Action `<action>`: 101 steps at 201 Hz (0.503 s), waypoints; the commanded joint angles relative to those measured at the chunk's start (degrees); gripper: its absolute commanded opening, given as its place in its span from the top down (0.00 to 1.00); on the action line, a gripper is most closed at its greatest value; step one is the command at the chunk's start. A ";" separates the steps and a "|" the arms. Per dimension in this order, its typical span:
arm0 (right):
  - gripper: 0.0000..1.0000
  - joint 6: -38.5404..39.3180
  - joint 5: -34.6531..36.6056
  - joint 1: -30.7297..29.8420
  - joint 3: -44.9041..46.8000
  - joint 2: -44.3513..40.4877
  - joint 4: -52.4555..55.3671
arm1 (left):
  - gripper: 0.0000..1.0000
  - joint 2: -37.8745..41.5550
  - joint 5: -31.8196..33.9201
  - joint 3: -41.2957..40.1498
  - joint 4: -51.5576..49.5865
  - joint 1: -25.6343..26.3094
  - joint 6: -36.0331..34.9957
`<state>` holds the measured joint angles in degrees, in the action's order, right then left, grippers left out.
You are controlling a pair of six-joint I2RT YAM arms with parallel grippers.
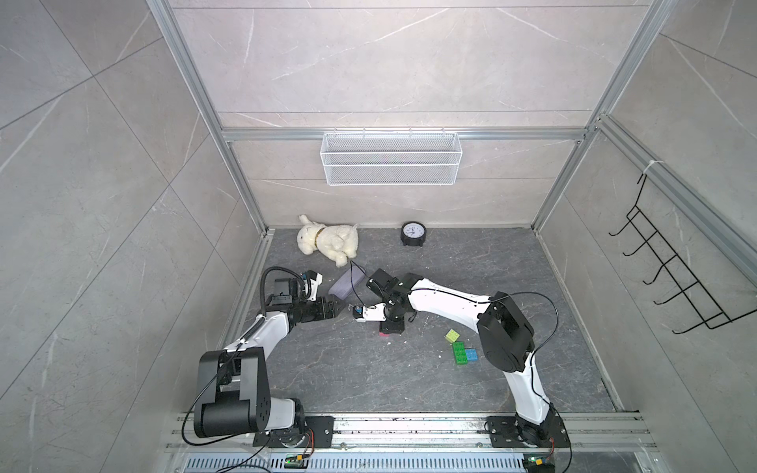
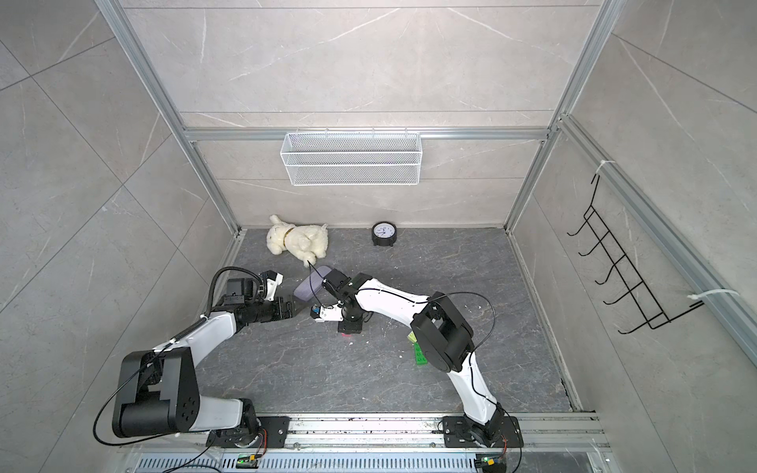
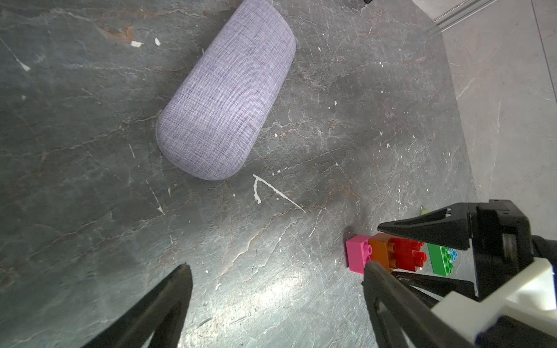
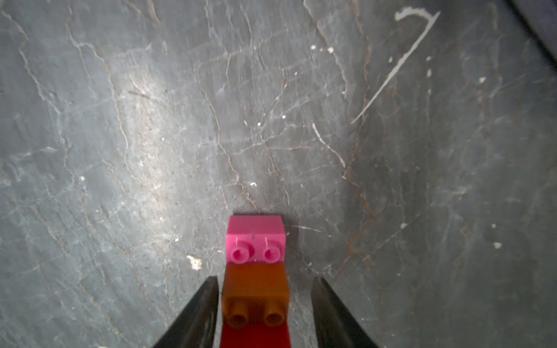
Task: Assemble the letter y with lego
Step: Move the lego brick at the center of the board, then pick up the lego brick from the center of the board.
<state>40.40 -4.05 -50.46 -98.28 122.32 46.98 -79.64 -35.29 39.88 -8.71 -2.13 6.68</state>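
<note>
Pink brick, orange brick and red brick lie in one straight touching row near mid-desk, pink at the end, stud pairs showing on pink and orange; can't tell if they are pressed together. Long green brick lies flat, studs up, toward the right edge, with the blue brick touching its side. Yellow-green brick sits tilted just beside green's far end.

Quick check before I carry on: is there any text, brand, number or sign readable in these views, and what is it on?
No text can be quoted from any view.
Clock: the dial has numerals, too small to read.
Lilac case: plain woven fabric, no label shows.
Pink brick and orange brick: no lettering shows on the studs or sides.
</note>
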 commanded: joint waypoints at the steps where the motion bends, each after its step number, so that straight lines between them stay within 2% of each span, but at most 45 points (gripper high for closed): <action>1: 0.46 -1.97 -0.30 -0.27 0.47 -5.10 -0.73 | 0.09 1.85 -4.45 0.32 1.74 0.01 0.79; 38: 0.46 -10.41 -0.20 0.71 10.00 -14.44 -5.07 | 0.10 1.47 -7.74 -0.24 2.50 2.10 0.75; 79: 0.46 -31.85 1.74 5.35 25.15 -27.25 -9.03 | 0.10 -0.37 -8.14 0.02 2.47 6.52 0.01; 101: 0.46 -45.67 5.01 8.25 30.97 -32.36 -6.29 | 0.10 -1.02 -7.63 0.45 2.26 8.41 -0.54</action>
<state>14.17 -2.72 -44.73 -72.71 94.37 39.13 -79.94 -41.19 39.79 -7.20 4.73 6.70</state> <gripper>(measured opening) 0.539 0.904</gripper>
